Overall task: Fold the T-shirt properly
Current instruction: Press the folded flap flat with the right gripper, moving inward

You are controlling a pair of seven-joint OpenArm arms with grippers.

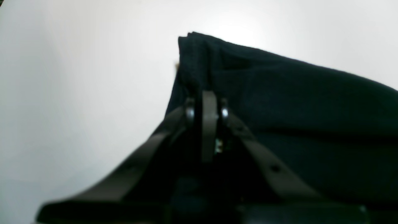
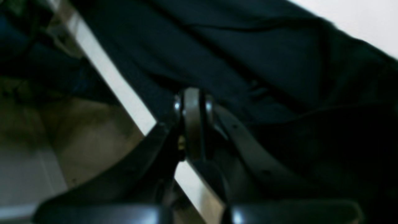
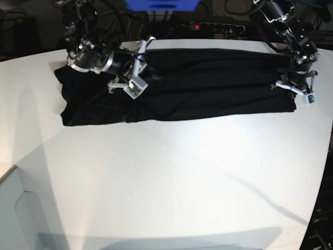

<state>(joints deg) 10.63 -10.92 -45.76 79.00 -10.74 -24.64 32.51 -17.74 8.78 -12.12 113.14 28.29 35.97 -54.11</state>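
Observation:
The black T-shirt [image 3: 208,83] lies folded into a long band across the far part of the white table [image 3: 171,177], plain face up. My left gripper [image 1: 207,96] is shut on a bunched corner of the T-shirt [image 1: 279,102]; in the base view it [image 3: 285,83] is at the cloth's right end. My right gripper [image 2: 192,99] is shut on the T-shirt [image 2: 248,56] close to the table's far edge [image 2: 105,77]; in the base view it [image 3: 144,49] is over the left part of the cloth. No print shows.
Beyond the table's far edge stand a blue box [image 3: 161,4], cables and a power strip [image 3: 213,25]. The table's left front corner [image 3: 10,172] drops off to the floor. Bare white table lies in front of the shirt.

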